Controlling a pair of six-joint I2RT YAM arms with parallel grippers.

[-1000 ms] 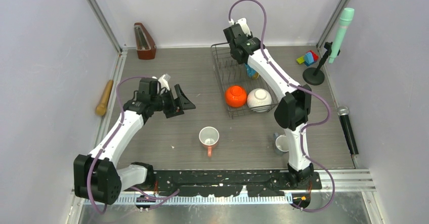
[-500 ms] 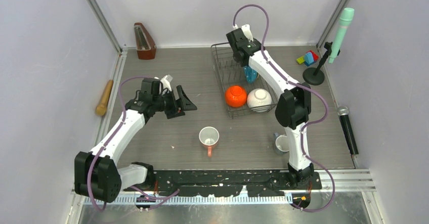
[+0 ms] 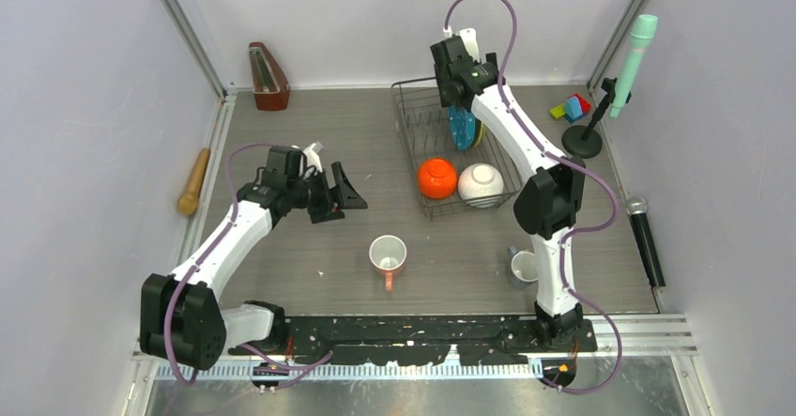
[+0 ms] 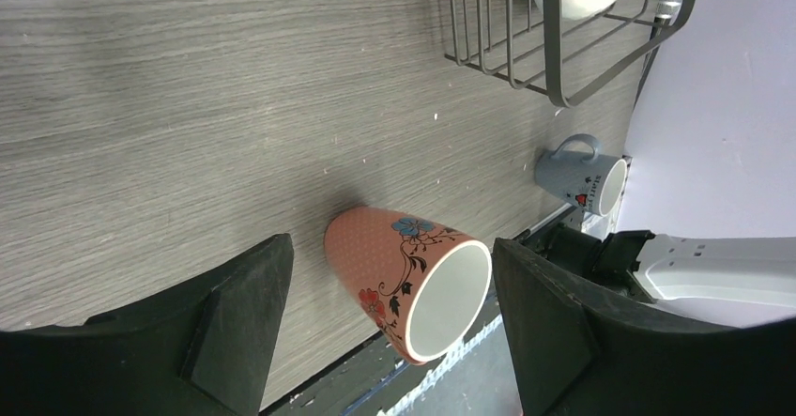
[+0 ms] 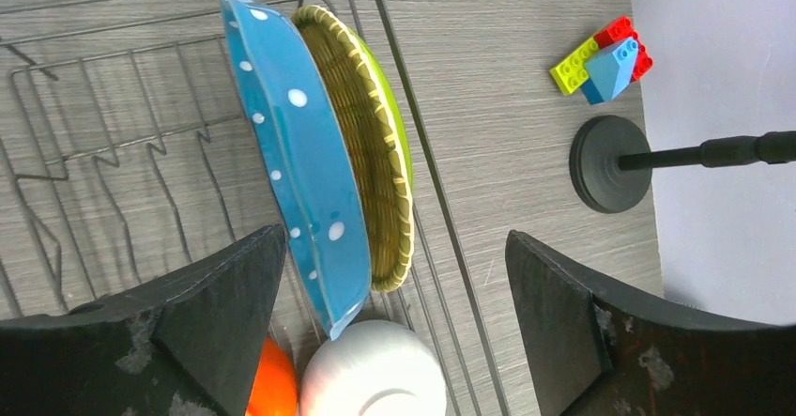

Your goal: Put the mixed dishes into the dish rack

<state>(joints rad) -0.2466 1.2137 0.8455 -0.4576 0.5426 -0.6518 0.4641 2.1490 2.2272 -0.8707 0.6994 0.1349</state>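
Plates are leaning in the dish rack (image 3: 413, 134), the lime-green plate (image 5: 402, 148) mostly hiding behind the blue-rimmed plate (image 5: 291, 172). Left fingers (image 4: 239, 308) and right fingers (image 5: 216, 294) are gaping apart; the pink floral mug (image 4: 408, 280) is sitting on the worktop (image 4: 188, 106).

Probably a lab test booth: plain lilac walls (image 3: 84, 106), aluminium frame posts (image 3: 188, 31).

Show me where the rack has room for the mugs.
Free: in the rack, the prong rows between its left wall, the blue plate and the orange bowl. Crowded: the near end, filled by the orange bowl and white bowl, and the right wall, where that plate stands.
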